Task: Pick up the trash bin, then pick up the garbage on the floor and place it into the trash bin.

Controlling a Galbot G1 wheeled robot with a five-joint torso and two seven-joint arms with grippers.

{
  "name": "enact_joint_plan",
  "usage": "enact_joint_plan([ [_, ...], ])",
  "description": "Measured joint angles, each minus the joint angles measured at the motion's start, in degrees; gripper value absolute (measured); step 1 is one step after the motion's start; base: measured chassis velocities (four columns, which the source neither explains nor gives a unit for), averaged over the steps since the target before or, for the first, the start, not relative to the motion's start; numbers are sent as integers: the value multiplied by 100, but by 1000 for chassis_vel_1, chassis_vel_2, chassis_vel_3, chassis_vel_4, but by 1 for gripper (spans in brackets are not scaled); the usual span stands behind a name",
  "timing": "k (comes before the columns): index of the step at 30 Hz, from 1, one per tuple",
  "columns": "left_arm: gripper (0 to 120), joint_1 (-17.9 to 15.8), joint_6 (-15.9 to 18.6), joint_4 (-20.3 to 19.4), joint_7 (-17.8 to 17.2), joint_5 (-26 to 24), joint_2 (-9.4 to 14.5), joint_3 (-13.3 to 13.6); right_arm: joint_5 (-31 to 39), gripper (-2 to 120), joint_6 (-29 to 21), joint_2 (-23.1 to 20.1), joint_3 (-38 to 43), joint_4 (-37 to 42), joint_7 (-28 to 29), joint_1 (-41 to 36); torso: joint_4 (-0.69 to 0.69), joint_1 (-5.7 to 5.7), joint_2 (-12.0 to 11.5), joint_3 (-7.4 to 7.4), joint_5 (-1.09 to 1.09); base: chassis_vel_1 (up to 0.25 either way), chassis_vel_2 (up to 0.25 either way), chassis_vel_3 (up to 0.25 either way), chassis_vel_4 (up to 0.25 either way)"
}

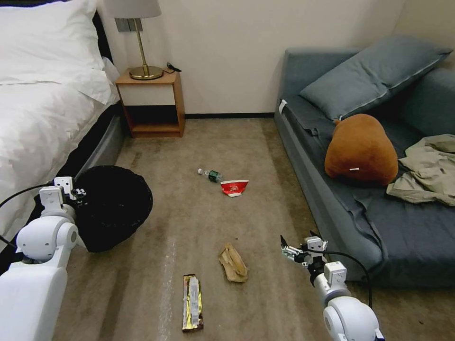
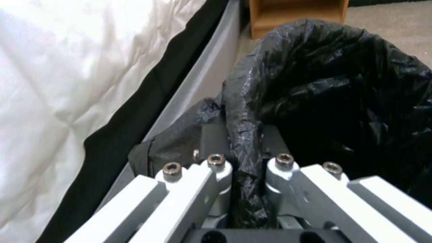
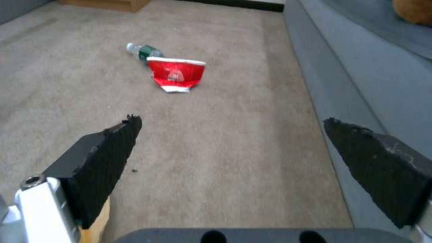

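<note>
left gripper (image 1: 78,193) at the near rim of the bin (image 1: 113,203), beside the bed (image 1: 42,118). left wrist view: jaws closed on the bag-covered rim, a fold of black bag (image 2: 245,135) pinched between the two fingers (image 2: 214,135). bin (image 2: 342,98) tilts with its mouth toward the camera in the head view; cannot tell whether it touches the carpet (image 1: 189,227).

right gripper (image 1: 299,246) hangs low over the carpet, just beside the front of the sofa (image 1: 360,208). right wrist view: jaws wide open, nothing between them, black pads (image 3: 108,158) spread apart over bare carpet (image 3: 216,141).

garbage, all on the carpet:
- bottle (image 1: 210,174), clear with green label, lying on its side, mid floor.
- red carton (image 1: 234,187), crushed, just beside the bottle, on the side nearer the robot. in the right wrist view the carton (image 3: 176,73) sits in front of the bottle (image 3: 143,51), seeming to touch it, well ahead of the open jaws.
- tan paper (image 1: 233,263), crumpled, nearer the robot, between the two arms, left of the right gripper and apart from it.
- wrapper (image 1: 192,302), long, gold-brown, flat, nearest the robot, just left of the paper, not touching it.

no item is inside the jaws of the right gripper.

surroundings: nightstand (image 1: 151,102) with a lamp (image 1: 140,47) against the far wall; on the sofa a grey pillow (image 1: 374,76), a brown plush (image 1: 361,149) and an olive garment (image 1: 429,168).
</note>
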Motion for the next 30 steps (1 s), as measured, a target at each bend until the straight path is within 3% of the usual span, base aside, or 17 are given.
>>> enact_joint_plan([
  [16,4,66,-90,-166,-5,23,-119,7,-214,100,-144,-304,-921,-604,-162,605,1,0,0,0,1,-29,23,27,-25],
  [24,4,144,63,-693,-202,19,-296,78,-221,100,-265,-491,-2175,-1378,-296,1333,-1,0,0,0,0,0,0,0,0],
  [30,4,256,86,-797,-235,256,-442,69,25,100,-414,-569,-2907,-1748,-304,1950,1,0,0,0,0,0,0,0,0],
])
